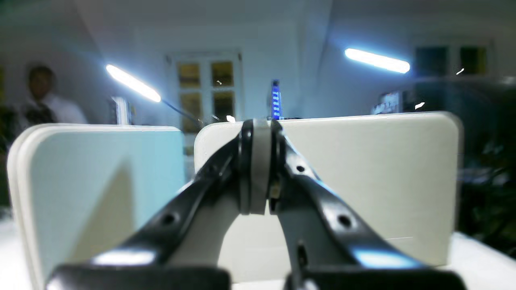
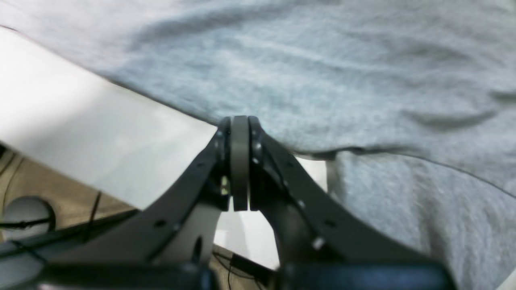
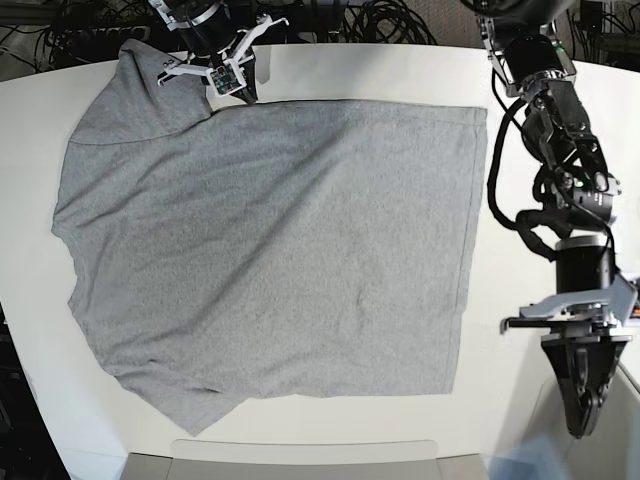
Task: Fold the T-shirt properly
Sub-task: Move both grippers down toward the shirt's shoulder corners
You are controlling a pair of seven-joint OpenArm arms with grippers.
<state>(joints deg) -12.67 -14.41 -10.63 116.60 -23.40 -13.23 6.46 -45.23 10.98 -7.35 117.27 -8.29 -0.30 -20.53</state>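
No readable text, labels or signs.

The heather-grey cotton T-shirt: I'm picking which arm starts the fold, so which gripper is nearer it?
Right. The right gripper sits at the edge of the heather-grey cotton T-shirt by a sleeve. The left gripper hangs beyond the opposite edge, apart from the cloth.

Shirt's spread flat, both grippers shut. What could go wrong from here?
1. The right gripper is shut at the T-shirt edge by the armpit; the views don't show cloth between the jaws, so a lift may come up empty.
2. The left gripper hangs closed off the cloth near the table corner; a one-sided pull would likely skew the shirt.
3. Both sleeves lie rumpled, so a fold now could trap creases.
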